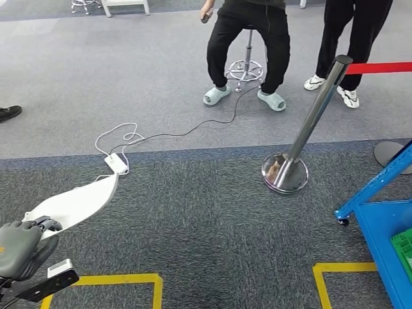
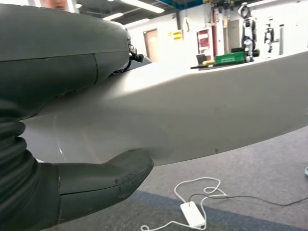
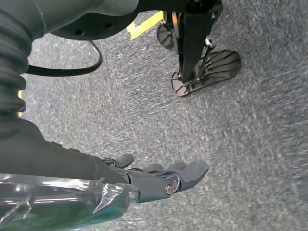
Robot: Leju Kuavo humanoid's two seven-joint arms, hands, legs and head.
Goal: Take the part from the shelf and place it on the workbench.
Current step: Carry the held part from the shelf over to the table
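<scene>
Left hand (image 1: 19, 248): grips the white curved part (image 1: 78, 203) at its near end.
Right hand (image 3: 160, 175): hangs empty, fingers loosely extended.
Carrying: keep part level, clear of the blue shelf (image 1: 383, 225).

A grey carpet (image 1: 194, 225) is seen, marked with yellow tape (image 1: 121, 280). A white adapter (image 1: 116, 163) is laid on it, with white and black cables (image 1: 145, 136) coiled beside it. A person (image 1: 248, 38) is seated on a chrome stool (image 1: 246, 67), in pale green slippers (image 1: 216, 95); a second person (image 1: 352, 38) is stood just beside, in white trainers. A tilted chrome post (image 1: 311, 122) is set on a round base, with a red belt (image 1: 379, 67) attached. A blue frame (image 1: 383, 238) is seen at the right, with a green crate (image 1: 403, 248) on it.
</scene>
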